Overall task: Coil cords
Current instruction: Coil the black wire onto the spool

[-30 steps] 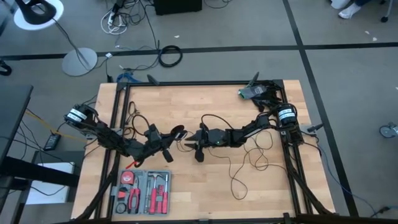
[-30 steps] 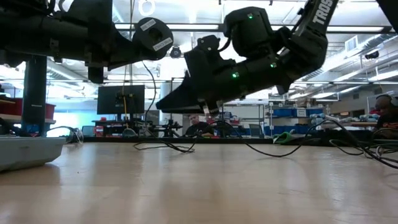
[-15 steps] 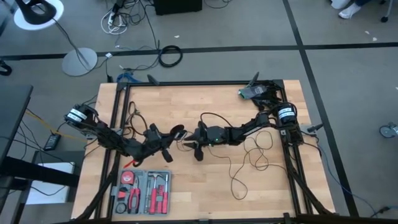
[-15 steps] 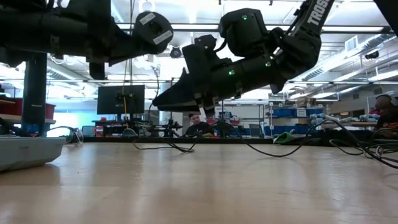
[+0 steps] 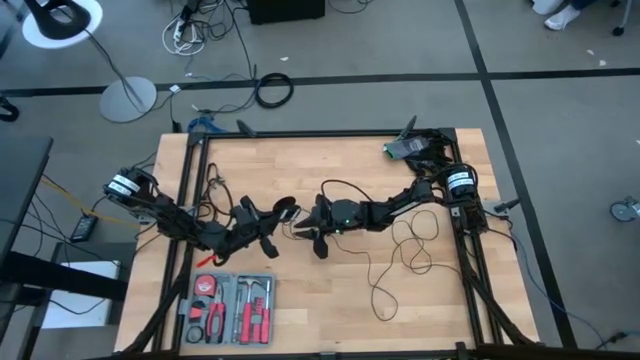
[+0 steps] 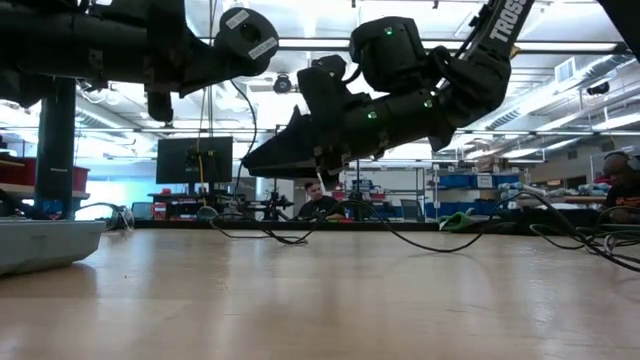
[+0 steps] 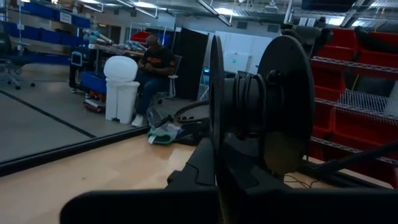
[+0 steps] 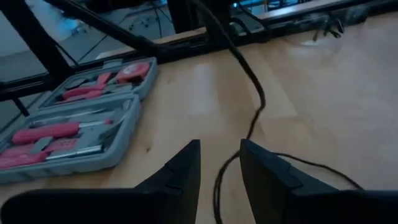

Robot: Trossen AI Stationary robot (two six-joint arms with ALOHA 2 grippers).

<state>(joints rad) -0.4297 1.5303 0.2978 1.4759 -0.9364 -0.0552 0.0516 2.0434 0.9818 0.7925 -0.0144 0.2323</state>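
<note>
Cord work mid-frame, high view: left gripper (image 5: pixel 283 213) clamping shut on round black spool-like puck (image 7: pixel 261 112). Right gripper (image 5: pixel 303 229) facing it, jaws narrow, thin black cord (image 8: pixel 245 81) running lengthwise between fingers, trailing in loose loops toward lower right.

from overhead i get even, soft light on the table (image 5: pixel 330 300), shadows faint. low down, ceiling strip lights (image 6: pixel 300 43) glare and leave both arms near-silhouettes. the right wrist picture seems blurred, its near fingers (image 8: pixel 186 165) out of focus.
</note>
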